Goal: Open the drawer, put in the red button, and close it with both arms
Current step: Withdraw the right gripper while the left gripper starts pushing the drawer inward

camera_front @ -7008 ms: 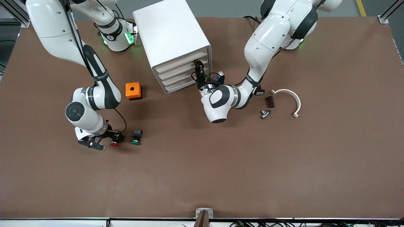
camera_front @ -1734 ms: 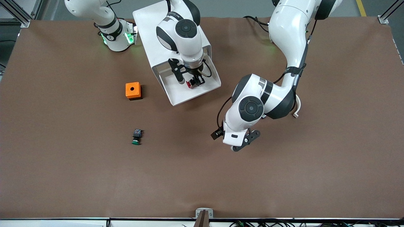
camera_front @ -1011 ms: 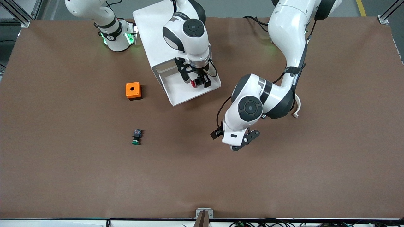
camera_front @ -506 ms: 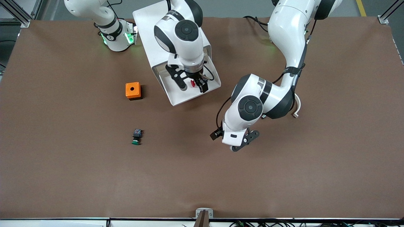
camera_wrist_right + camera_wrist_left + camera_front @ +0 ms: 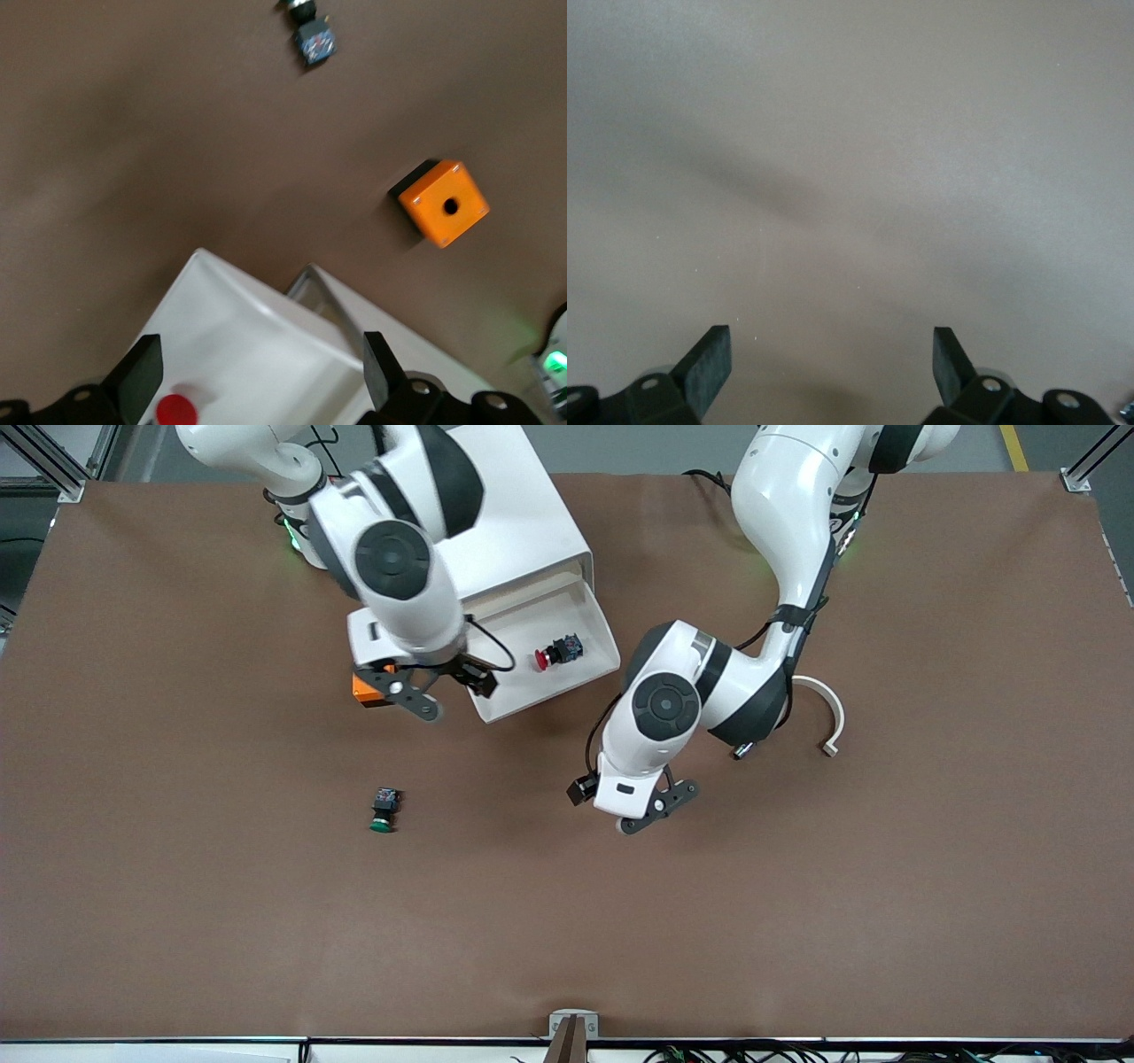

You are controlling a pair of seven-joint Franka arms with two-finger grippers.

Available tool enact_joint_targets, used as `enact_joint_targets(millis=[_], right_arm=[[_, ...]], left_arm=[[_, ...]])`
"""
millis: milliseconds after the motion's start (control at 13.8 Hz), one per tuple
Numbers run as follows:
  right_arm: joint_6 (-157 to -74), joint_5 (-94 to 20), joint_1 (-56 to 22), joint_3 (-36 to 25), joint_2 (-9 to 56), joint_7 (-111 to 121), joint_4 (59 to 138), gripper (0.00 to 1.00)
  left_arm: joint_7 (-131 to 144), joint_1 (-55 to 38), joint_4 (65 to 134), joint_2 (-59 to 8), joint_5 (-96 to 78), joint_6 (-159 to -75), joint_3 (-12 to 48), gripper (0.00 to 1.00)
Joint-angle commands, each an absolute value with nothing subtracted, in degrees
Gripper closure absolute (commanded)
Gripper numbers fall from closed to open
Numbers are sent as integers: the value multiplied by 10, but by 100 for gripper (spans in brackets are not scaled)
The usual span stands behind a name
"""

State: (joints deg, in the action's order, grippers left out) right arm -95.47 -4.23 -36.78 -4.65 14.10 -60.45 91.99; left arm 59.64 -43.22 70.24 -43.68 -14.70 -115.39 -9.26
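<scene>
The red button (image 5: pixel 555 653) lies on its side in the open drawer (image 5: pixel 518 689) of the white cabinet (image 5: pixel 505 522), with nothing touching it. My right gripper (image 5: pixel 446 691) hangs open and empty over the drawer's corner at the right arm's end. In the right wrist view the red button's cap (image 5: pixel 175 412) shows by one fingertip (image 5: pixel 142 376), low in the drawer (image 5: pixel 257 345). My left gripper (image 5: pixel 619 806) is open and empty over bare table, nearer the camera than the drawer. The left wrist view shows only its fingertips (image 5: pixel 709 372) and table.
An orange box (image 5: pixel 365 689) sits beside the drawer, partly under the right hand, and shows whole as the orange box (image 5: pixel 443 202). A green-capped switch (image 5: pixel 383 812) lies nearer the camera. A white curved piece (image 5: pixel 828 713) and a small metal part (image 5: pixel 742 751) lie by the left arm.
The right gripper opened and left the red button in the drawer, then rose and swung toward the right arm's end. The left arm shifted slightly toward the drawer.
</scene>
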Motion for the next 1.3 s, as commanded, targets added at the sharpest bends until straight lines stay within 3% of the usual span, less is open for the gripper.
enact_joint_targets(millis=[0,578,1228], right_arm=[[-903,-37,-289,-37,90,-467,929,0],[-846,-14,-95,-36,26,-120,930,0],[-872,18,-25,-37,19,11,927,0]], left_arm=[[595,-456,770,-395,-123,-1184,-93,0],[619,-514,783,-396,-127,-1180,-87,0],[663,-554,793,-393,-134,-1112,-71,0]])
